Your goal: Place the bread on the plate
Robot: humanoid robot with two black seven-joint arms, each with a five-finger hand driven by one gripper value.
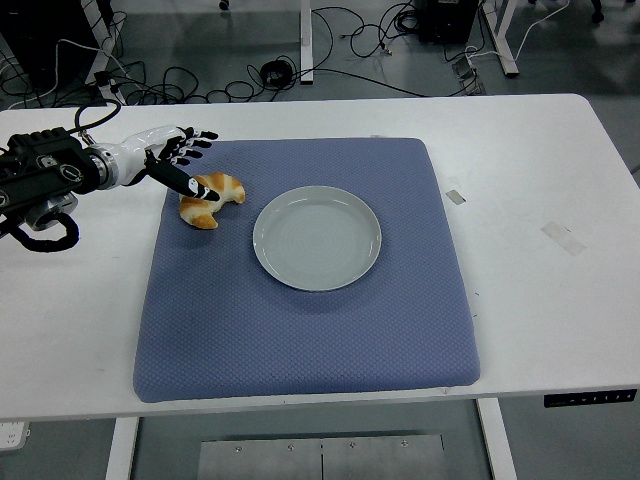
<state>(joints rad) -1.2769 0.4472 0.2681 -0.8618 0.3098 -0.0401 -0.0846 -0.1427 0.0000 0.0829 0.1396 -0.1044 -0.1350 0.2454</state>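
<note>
A golden croissant [213, 200] lies on the blue mat [310, 310], just left of an empty pale green plate [317, 237]. My left hand [183, 160] comes in from the left edge. Its fingers are spread and it holds nothing. It hangs low over the croissant's left end, with the thumb tip [205, 196] over the bread. I cannot tell whether the thumb touches it. The right arm is out of view.
The mat covers the middle of the white table [540, 200]. Two bits of tape [563, 237] lie on the table right of the mat. Cables and desk legs show on the floor beyond the far edge.
</note>
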